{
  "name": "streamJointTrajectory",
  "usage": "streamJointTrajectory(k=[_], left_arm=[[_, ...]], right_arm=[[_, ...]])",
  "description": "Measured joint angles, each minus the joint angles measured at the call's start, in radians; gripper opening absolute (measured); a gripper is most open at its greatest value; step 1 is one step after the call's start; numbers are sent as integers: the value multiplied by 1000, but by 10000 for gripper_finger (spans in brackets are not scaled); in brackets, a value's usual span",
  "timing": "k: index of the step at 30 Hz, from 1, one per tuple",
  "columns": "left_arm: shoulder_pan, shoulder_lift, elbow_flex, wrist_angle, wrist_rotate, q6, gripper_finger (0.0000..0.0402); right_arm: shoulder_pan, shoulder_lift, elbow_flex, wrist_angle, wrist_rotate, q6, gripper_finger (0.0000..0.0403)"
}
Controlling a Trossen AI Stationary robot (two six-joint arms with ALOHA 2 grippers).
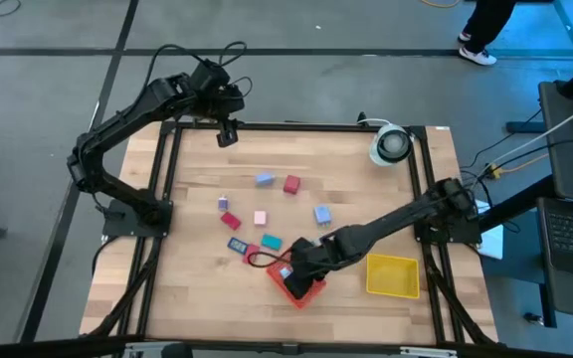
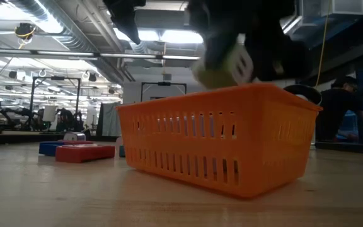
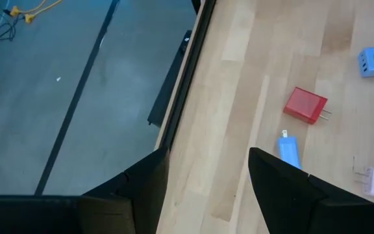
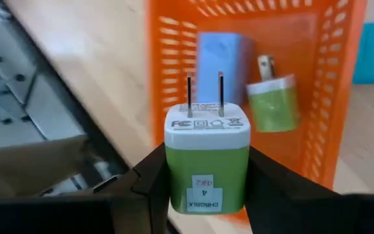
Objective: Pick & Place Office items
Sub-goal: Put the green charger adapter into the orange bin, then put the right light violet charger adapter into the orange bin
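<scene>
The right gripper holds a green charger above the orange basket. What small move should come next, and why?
Probably lower a little and open the fingers. The right gripper is clamped on a green charger directly above the orange basket, where a blue charger and another green one already lie. The left gripper waits open at the table's far edge.

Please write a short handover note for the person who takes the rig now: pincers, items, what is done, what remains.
Right pincer: shut on a green charger, held above the orange basket.
Left pincer: open, holding nothing, parked over the table's far left edge.
Done: a blue charger and a second green charger lie in the basket.
Left: release the held charger into the basket; about eight items remain on the table, among them a red charger. The yellow tray looks empty.
</scene>
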Motion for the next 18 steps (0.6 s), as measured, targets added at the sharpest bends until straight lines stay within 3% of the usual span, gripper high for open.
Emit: streamJointTrajectory(k=[4,12,18], left_arm=[[0,0,0,1,0,1,207],[0,0,0,1,0,2,207],[0,0,0,1,0,3,207]], right_arm=[[4,32,0,-8,-84,-11,146],[2,24,1,-63,-87,-6,155],[2,24,1,-81,-125,-19,298]])
